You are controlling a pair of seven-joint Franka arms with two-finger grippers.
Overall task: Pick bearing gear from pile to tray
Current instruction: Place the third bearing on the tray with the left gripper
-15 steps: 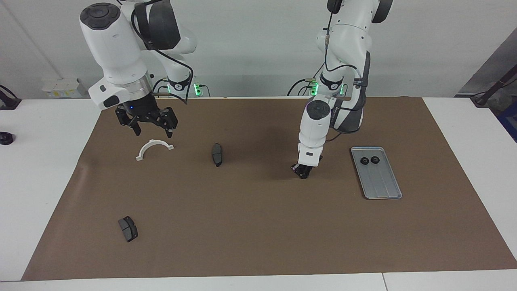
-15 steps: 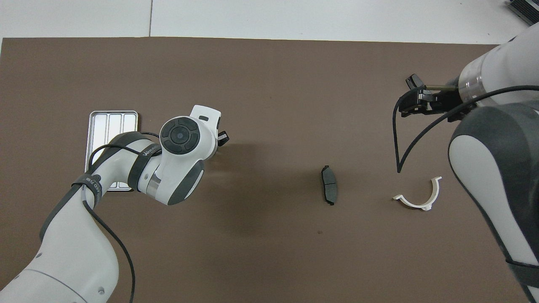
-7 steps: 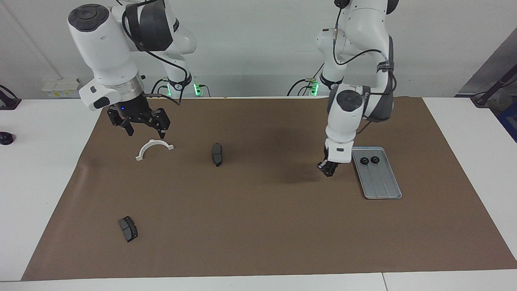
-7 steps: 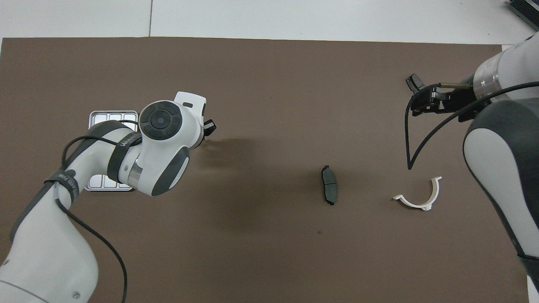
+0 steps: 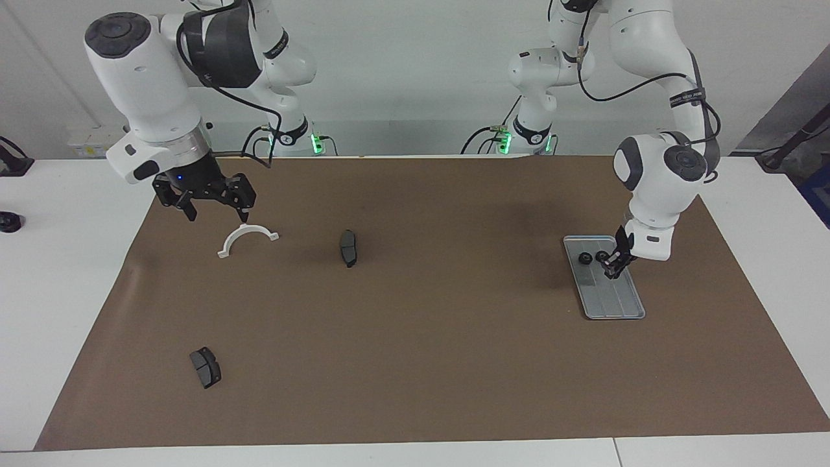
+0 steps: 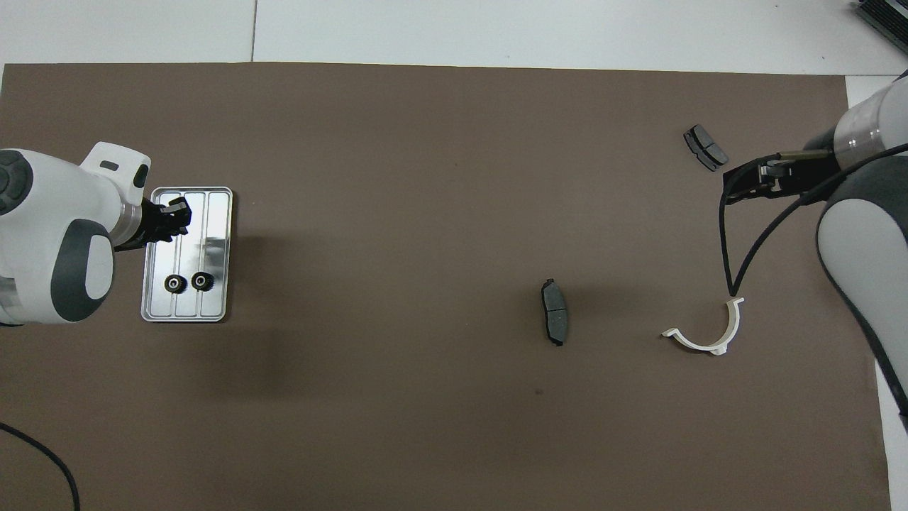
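No legible writing — left gripper [image 5: 613,264] over the tray [image 5: 619,305], grip state unclear, two gears [image 6: 188,282] nearer the robots; right gripper [image 5: 211,202] waiting, open.

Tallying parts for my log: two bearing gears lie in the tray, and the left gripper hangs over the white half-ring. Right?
Not quite. Two bearing gears do lie in the tray, but the overhead view shows the left gripper over that tray, not the white half-ring.

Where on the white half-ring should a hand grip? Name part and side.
Grip the white half-ring at the middle of its arc, from straight above: it lies flat, so one finger fits inside the curve, one outside, across the thin band.
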